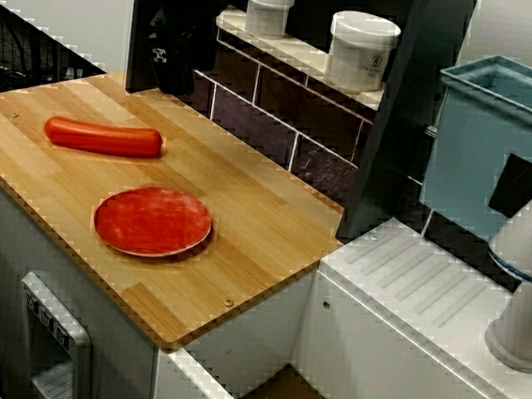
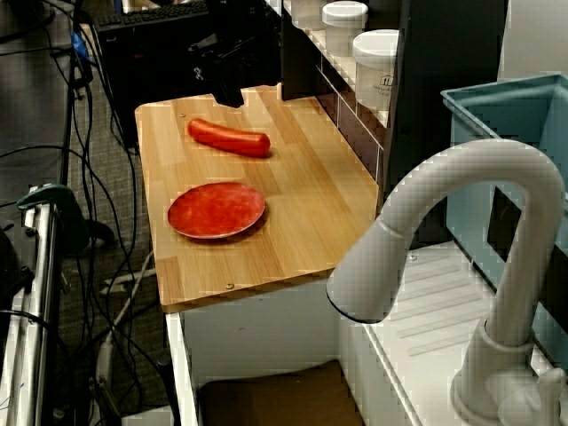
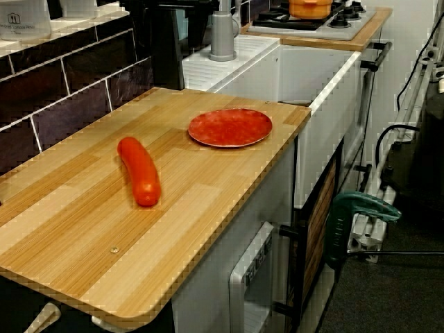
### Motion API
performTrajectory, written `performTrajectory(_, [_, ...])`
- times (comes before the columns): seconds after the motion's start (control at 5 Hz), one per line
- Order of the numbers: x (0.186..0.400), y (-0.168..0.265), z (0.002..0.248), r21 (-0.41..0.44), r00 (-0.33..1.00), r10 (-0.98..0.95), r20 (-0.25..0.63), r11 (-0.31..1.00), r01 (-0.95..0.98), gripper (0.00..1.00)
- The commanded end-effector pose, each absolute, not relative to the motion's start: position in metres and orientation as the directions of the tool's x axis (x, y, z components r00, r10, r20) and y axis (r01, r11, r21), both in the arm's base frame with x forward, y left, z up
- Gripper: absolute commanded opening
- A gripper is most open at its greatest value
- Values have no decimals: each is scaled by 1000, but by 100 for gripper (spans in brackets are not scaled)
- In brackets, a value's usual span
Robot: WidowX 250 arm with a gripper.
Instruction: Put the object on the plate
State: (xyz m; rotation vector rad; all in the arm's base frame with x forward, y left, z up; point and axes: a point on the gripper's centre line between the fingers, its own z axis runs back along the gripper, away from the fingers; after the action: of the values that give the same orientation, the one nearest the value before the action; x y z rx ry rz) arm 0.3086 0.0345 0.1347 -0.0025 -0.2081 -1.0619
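The object, a glossy red-orange sausage (image 1: 102,137), lies flat on the wooden counter (image 1: 246,207) toward its far left end. In the view over the faucet the sausage (image 2: 229,138) lies a little beyond the plate (image 2: 216,210). The round red plate (image 1: 151,221) sits bare near the counter's front edge, a short gap from the sausage. The low view along the counter shows the sausage (image 3: 139,170) and the plate (image 3: 230,127) apart. My dark gripper (image 1: 170,72) hangs above the counter's back left corner, behind the sausage. Against the dark background its fingers do not show clearly.
Three white lidded jars (image 1: 268,8) (image 1: 361,50) stand on a ledge over the tiled back wall. A teal bin (image 1: 498,137) and a white faucet (image 2: 461,266) are to the right by the sink. A stove (image 3: 312,17) lies beyond.
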Motion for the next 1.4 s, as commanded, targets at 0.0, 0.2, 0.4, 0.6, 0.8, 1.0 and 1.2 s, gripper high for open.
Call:
performTrajectory(0.0, [309,34,135,98,469,-866,171,489,867,100])
performTrajectory(0.2, [309,52,145,113,494,-847,197,520,847,100])
performTrajectory(0.4, [311,68,153,128,523,-825,212,554,822,100])
performTrajectory(0.6, [312,84,155,155,523,-822,225,561,814,100])
performTrajectory(0.8, [315,100,138,177,536,-815,219,574,800,100])
performTrajectory(1.0, [312,108,125,208,528,-824,206,564,799,100])
performTrajectory(1.2, [308,115,114,205,552,-813,187,582,787,100])
